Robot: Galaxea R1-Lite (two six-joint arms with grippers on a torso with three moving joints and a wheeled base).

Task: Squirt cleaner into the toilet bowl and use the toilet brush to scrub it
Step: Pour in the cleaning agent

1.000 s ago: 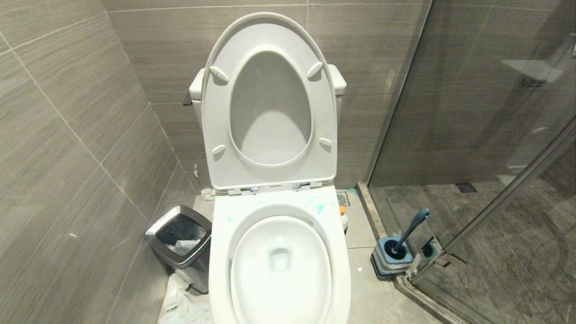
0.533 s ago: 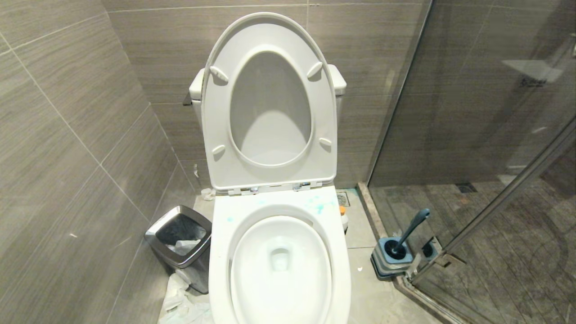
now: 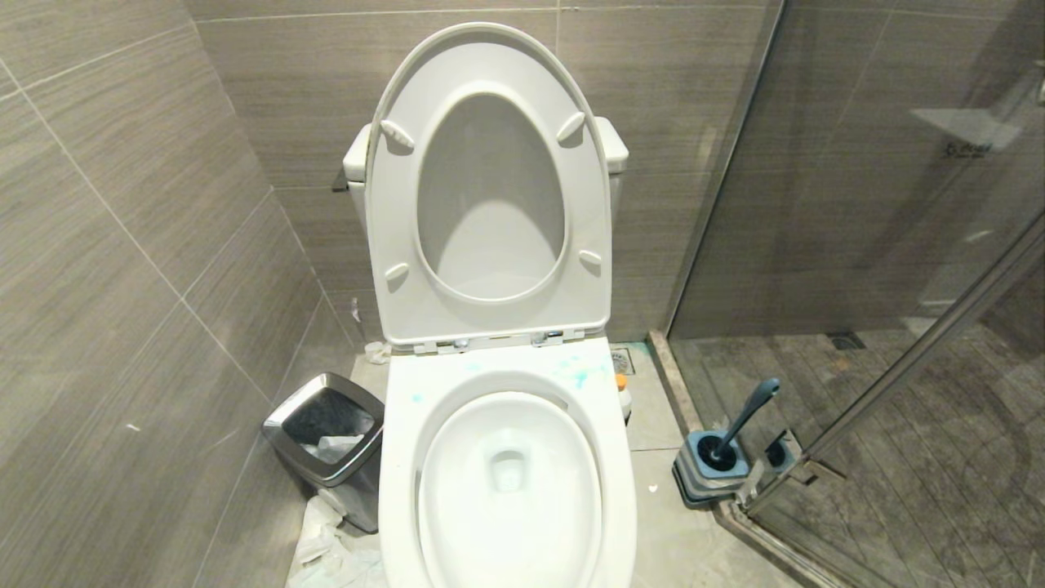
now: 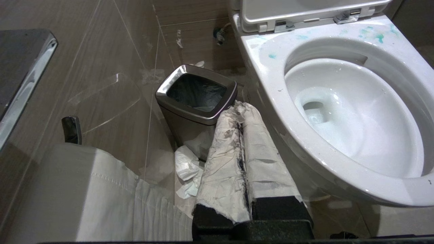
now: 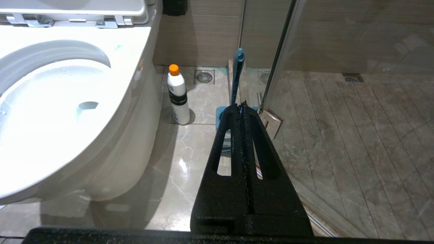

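The white toilet bowl (image 3: 457, 498) stands in the middle of the head view, seat and lid (image 3: 490, 318) raised against the tank. Turquoise cleaner (image 3: 580, 377) speckles the back of the rim (image 4: 371, 34). A white bottle with an orange cap (image 5: 178, 96) stands on the floor beside the bowl. The toilet brush (image 3: 739, 425) leans in its blue-grey holder (image 3: 709, 474) by the glass door. My left gripper (image 4: 237, 106), its fingers wrapped in white, is shut and empty between bin and bowl. My right gripper (image 5: 242, 105) is shut and empty, pointing at the brush handle (image 5: 237, 76).
A steel-rimmed black bin (image 3: 326, 441) sits left of the bowl with crumpled paper (image 3: 326, 547) on the floor in front of it. A glass shower door (image 3: 857, 286) closes off the right side. A floor drain (image 5: 204, 77) lies behind the bottle. Tiled walls hem in the left.
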